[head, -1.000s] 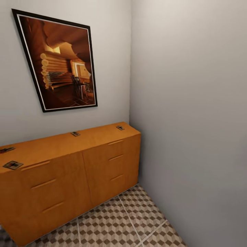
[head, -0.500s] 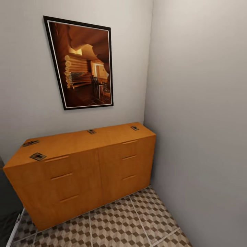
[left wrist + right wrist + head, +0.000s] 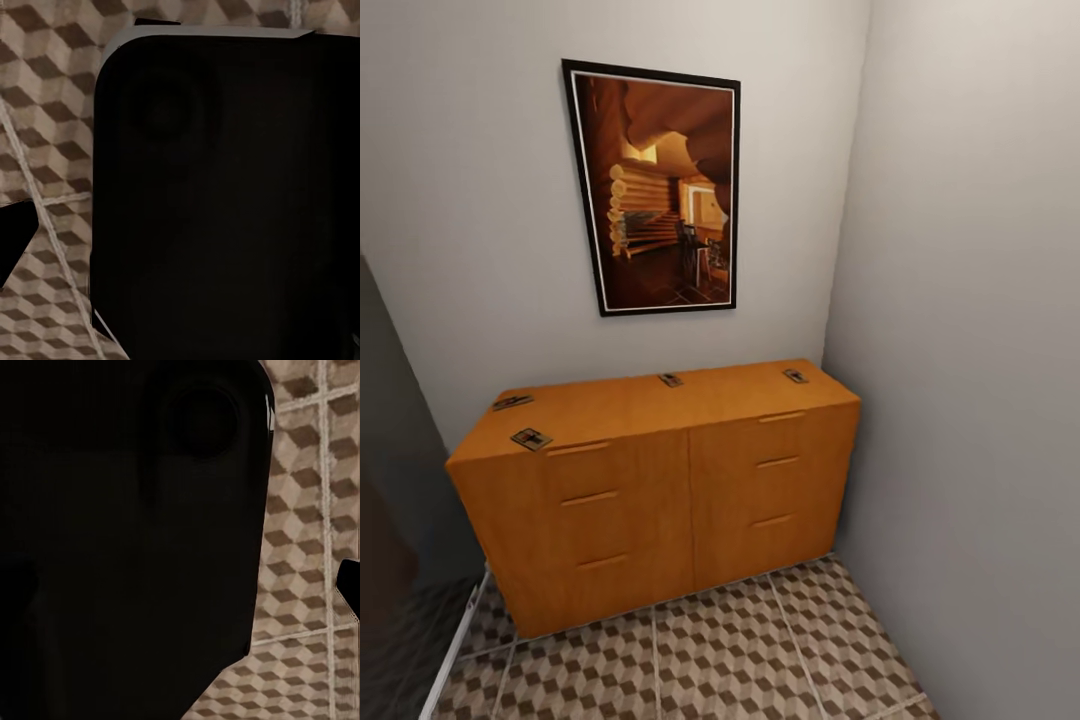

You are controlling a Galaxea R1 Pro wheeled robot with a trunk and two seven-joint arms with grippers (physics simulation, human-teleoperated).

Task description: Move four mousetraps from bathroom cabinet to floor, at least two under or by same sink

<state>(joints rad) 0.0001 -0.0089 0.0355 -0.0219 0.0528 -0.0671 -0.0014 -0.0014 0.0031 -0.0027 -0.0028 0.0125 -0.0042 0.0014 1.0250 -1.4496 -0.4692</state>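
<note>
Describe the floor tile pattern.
Brown, beige and white 3D-cube print with pale grout lines on the bathroom floor, clearest in the head view.

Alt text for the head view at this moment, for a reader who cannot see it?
Four mousetraps lie on the flat top of an orange-brown cabinet in a corner. A framed picture hangs above it; cube-patterned bathroom floor lies in front.

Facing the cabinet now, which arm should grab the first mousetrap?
Left, tentatively: two mousetraps lie together at the cabinet's left end, the side of that arm. Neither gripper's reach can be judged yet.
</note>
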